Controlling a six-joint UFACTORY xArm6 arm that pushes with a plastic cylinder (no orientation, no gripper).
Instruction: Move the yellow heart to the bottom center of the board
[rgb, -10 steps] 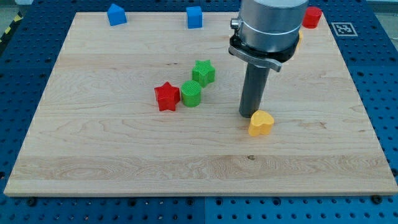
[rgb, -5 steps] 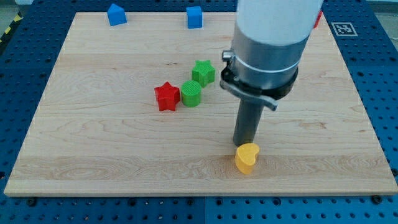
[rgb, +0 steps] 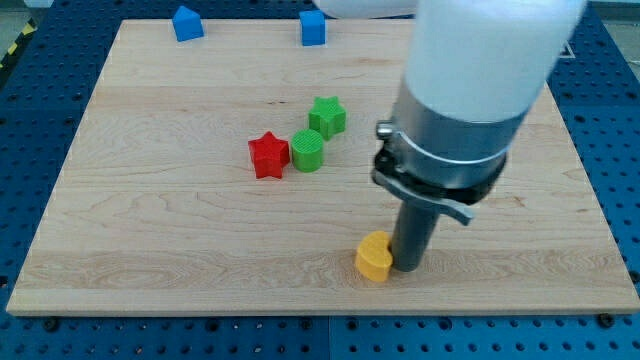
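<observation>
The yellow heart (rgb: 373, 257) lies near the view's bottom edge of the wooden board (rgb: 150, 200), a little right of the middle. My tip (rgb: 410, 266) rests on the board right against the heart's right side. The arm's big grey and white body rises above it and hides the board's upper right.
A red star (rgb: 267, 155), a green cylinder (rgb: 308, 151) and a green star (rgb: 326, 116) sit clustered left of centre. Two blue blocks (rgb: 186, 22) (rgb: 313, 28) stand along the top edge. The board's bottom edge is close below the heart.
The yellow heart has slid down and to the left, from mid-right to near the bottom edge. My tip followed it and now stands at its right side instead of above it.
</observation>
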